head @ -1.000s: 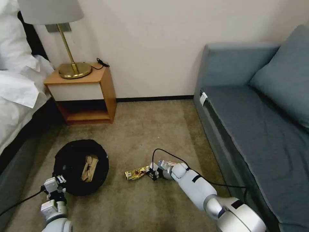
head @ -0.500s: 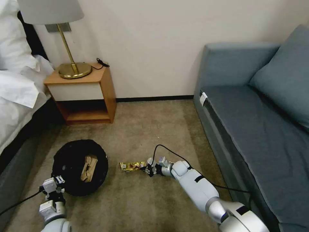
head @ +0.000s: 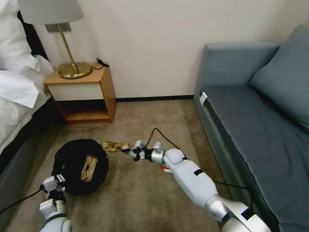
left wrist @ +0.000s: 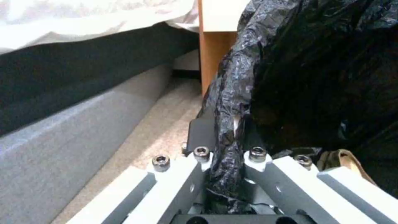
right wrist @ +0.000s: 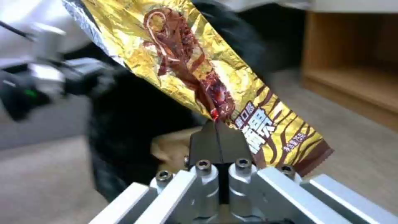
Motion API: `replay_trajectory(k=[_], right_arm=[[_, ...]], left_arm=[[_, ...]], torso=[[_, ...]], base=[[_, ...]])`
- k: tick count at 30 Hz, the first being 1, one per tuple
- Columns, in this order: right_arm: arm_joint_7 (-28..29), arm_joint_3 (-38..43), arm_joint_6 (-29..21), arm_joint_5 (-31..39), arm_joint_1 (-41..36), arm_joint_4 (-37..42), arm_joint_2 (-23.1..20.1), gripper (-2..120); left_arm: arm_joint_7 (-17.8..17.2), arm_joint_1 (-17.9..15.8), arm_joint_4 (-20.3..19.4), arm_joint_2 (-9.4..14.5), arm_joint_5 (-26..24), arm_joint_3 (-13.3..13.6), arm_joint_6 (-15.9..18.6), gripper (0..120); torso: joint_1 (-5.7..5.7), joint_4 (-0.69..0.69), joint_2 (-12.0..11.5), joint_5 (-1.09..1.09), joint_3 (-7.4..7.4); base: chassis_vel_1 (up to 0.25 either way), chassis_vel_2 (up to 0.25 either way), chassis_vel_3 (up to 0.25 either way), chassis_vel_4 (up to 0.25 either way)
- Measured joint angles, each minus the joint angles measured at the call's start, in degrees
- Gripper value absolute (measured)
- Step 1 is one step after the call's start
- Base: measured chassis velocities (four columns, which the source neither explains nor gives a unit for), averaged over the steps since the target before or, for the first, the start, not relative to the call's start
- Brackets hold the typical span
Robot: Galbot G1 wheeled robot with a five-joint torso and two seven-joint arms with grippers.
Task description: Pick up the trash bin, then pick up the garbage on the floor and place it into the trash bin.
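trash bin [head: 69,161]: held up off the carpet [head: 138,199] near the bed [head: 16,93], lined with a crinkly black bag [left wrist: 315,77], mouth tipped toward the camera in the head view
bin contents: crumpled tan paper [head: 88,167] lying inside; a tan scrap also peeks past the bag in the left wrist view [left wrist: 344,160]
left gripper [head: 55,184]: at the near rim of the bin, fingers pinched tight on the bag-covered rim, black plastic bunched between them in the left wrist view [left wrist: 226,161]
right gripper [head: 132,151]: well above the carpet just beside the bin's far-right rim, arm stretched out from lower right; black fingertips [right wrist: 215,143] pressed together on one edge of the wrapper
gold-brown snack wrapper [head: 113,146]: off the floor, held by the right gripper, sticking out toward the bin with its far end at about the rim; in the right wrist view [right wrist: 199,77] it stands up from the fingertips, gold foil with brown print, black bin behind it
red-and-white carton [head: 165,169]: on the carpet, mostly hidden under the right forearm, only a small corner visible
hard to tell: whether the wrapper tip is over the bin mouth or just outside it; bin's base hidden by the bag
surroundings: wooden nightstand [head: 84,93] with brass lamp [head: 69,66] beyond the bin, blue-grey sofa [head: 257,112] to the right
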Motion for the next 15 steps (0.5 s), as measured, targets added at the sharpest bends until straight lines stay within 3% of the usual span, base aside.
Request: replay_trajectory(k=[6,15], right_arm=[[1.28,-5.04,-1.12,3.92,-0.7,4.59,1.99,0],[7.2,-8.54,1.5,6.05,0.78,2.34,4.47,0]], left_arm=[[0.58,0.89,-2.81,-0.32,0.34,0.29,1.41,3],[1.98,3.57,-6.07,-1.84,1.98,0.98,2.08,3]], torso=[[0.0,0.0,0.0,0.0,0.0],[0.0,0.01,0.0,0.0,0.0]], base=[[0.0,0.0,0.0,0.0],[0.0,0.0,0.0,0.0]])
